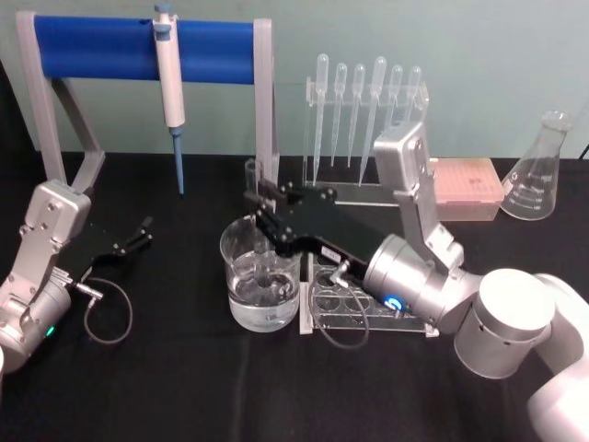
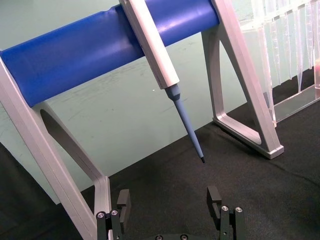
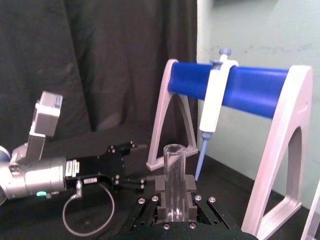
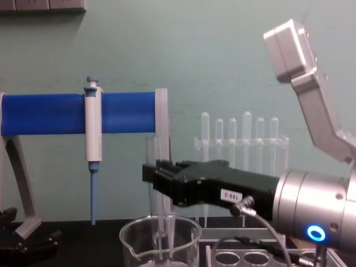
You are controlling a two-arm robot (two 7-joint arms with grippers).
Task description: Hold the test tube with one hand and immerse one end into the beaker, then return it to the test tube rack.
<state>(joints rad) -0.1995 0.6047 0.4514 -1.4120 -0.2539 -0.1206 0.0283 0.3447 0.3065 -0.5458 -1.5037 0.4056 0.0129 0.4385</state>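
Note:
My right gripper (image 1: 260,208) is shut on the test tube (image 1: 251,178), a clear glass tube held upright above the beaker (image 1: 261,276). In the chest view the test tube (image 4: 152,158) runs down from the right gripper (image 4: 151,172) past the rim into the beaker (image 4: 160,240). The beaker holds clear liquid; whether the tube's tip touches it I cannot tell. From the right wrist the test tube (image 3: 174,175) stands clamped between the fingers (image 3: 189,186). My left gripper (image 1: 140,234) rests parked on the table at the left, and its left wrist view shows the gripper (image 2: 170,202) open with nothing in it.
A grey holed tube rack (image 1: 354,308) lies right of the beaker under my right arm. Behind stand a blue-bar stand (image 1: 147,41) with a hanging pipettor (image 1: 169,87), a clear rack of pipettes (image 1: 363,110), a pink tip box (image 1: 465,189) and a conical flask (image 1: 537,170).

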